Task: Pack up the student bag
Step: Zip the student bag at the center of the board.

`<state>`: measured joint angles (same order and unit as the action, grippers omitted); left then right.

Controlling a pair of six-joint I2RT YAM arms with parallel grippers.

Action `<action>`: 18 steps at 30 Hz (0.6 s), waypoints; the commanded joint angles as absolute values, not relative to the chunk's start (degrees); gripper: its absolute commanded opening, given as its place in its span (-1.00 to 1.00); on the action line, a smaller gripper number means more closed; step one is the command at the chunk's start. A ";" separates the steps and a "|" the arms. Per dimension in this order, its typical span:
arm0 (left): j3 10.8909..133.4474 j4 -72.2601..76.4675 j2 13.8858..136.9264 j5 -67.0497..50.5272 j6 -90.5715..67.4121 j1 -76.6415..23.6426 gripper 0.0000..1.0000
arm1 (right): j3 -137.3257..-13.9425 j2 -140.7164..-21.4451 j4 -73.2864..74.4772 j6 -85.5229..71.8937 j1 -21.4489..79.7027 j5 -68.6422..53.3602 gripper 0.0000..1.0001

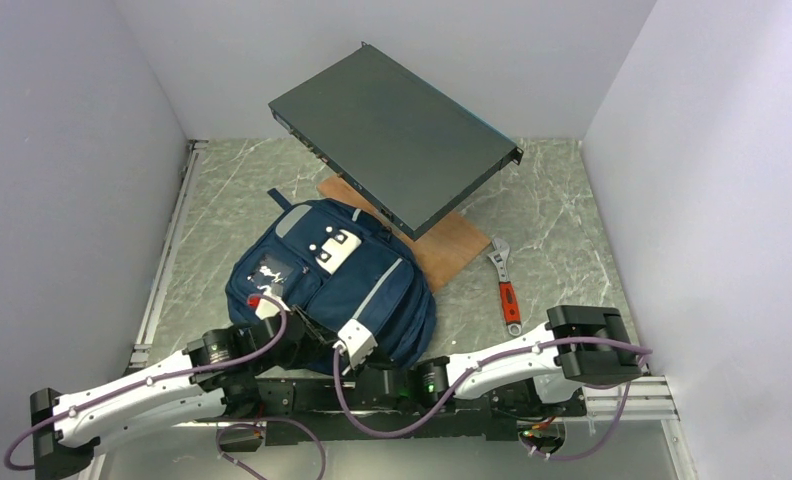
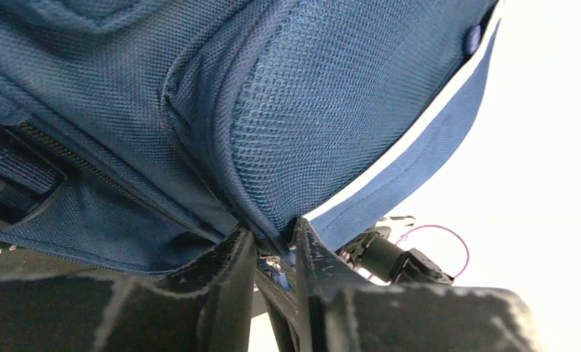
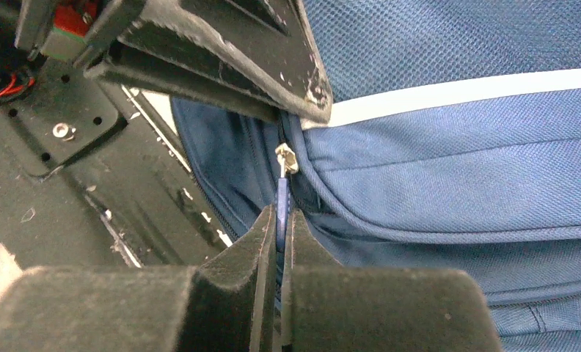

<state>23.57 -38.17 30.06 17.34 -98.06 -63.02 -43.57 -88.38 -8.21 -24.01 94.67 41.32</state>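
The navy student bag [image 1: 322,280] lies on the table's near left-centre, front pockets and grey stripes up. My left gripper [image 1: 297,330] is at its near edge and is shut on a fold of the bag's mesh fabric [image 2: 276,238], which fills the left wrist view. My right gripper [image 1: 355,345] is just right of it at the bag's near edge. In the right wrist view it [image 3: 280,220] is shut on the blue zipper pull [image 3: 281,198] that hangs from the metal slider [image 3: 285,158]. The left gripper's finger [image 3: 221,51] shows just above the slider.
A dark flat metal chassis [image 1: 392,135] lies tilted over a wooden board [image 1: 442,250] behind the bag. An adjustable wrench with a red handle [image 1: 507,290] lies to the right. Grey walls enclose the table on three sides.
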 commanded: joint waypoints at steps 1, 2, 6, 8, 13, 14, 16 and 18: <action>22.90 -43.93 26.06 30.13 -102.48 -62.49 -0.61 | -43.14 -82.90 -6.90 -21.46 94.63 32.50 -1.00; 23.23 -45.66 25.09 31.97 -102.73 -62.41 -0.72 | -41.84 -81.76 -7.65 -21.33 94.68 29.32 -1.00; 23.06 -48.68 22.55 36.35 -103.59 -62.30 -1.00 | -40.49 -80.22 -5.46 -22.01 94.58 20.50 -1.00; 23.04 -49.46 21.57 37.98 -102.61 -62.23 -1.00 | -41.60 -80.66 -1.49 -23.05 94.58 19.58 -1.00; 30.23 -72.04 20.19 44.92 -110.45 -62.23 -1.00 | -41.77 -79.42 14.72 -31.56 92.45 28.66 -1.00; 31.90 -76.05 20.03 46.12 -111.45 -62.23 -1.00 | -41.09 -78.33 17.99 -33.81 91.14 31.08 -1.00; 34.56 -81.74 19.63 47.71 -112.80 -62.23 -1.00 | -39.02 -75.40 22.95 -38.32 87.84 36.17 -1.00; 36.19 -84.78 19.60 48.48 -113.41 -62.23 -1.00 | -38.42 -72.43 26.20 -42.19 83.58 40.16 -1.00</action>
